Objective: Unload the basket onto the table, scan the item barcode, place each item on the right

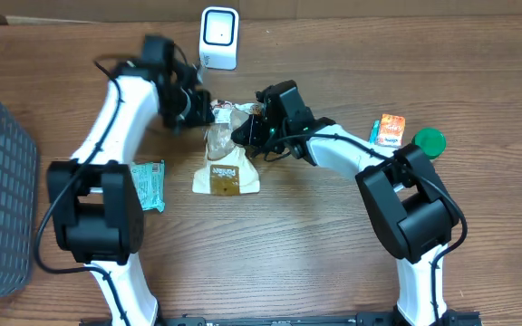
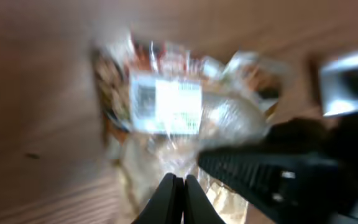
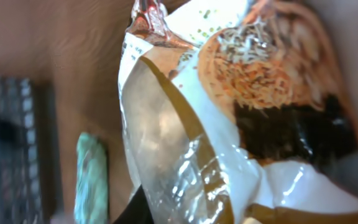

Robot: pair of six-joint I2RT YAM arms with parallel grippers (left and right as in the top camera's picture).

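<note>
- Overhead view is showing the snack bag (image 1: 227, 167) held up off the table (image 1: 315, 263) by the right gripper, just in front of the scanner (image 1: 219, 38). Both arms are meeting at its upper end, probably so the pack can be brought toward the scanner's face.
- At the bag's top-left corner the left gripper (image 1: 199, 109) is sitting with its jaws pressed together. Blur is hiding whether any film is pinched between them.
- At the bag's top edge the right gripper (image 1: 243, 133) is holding on. The bag is filling its wrist view, and its jaws are nearly shut.
- Facing up at the left wrist camera, the white label (image 2: 166, 106) is likely needing a tilt toward the scanner.
</note>
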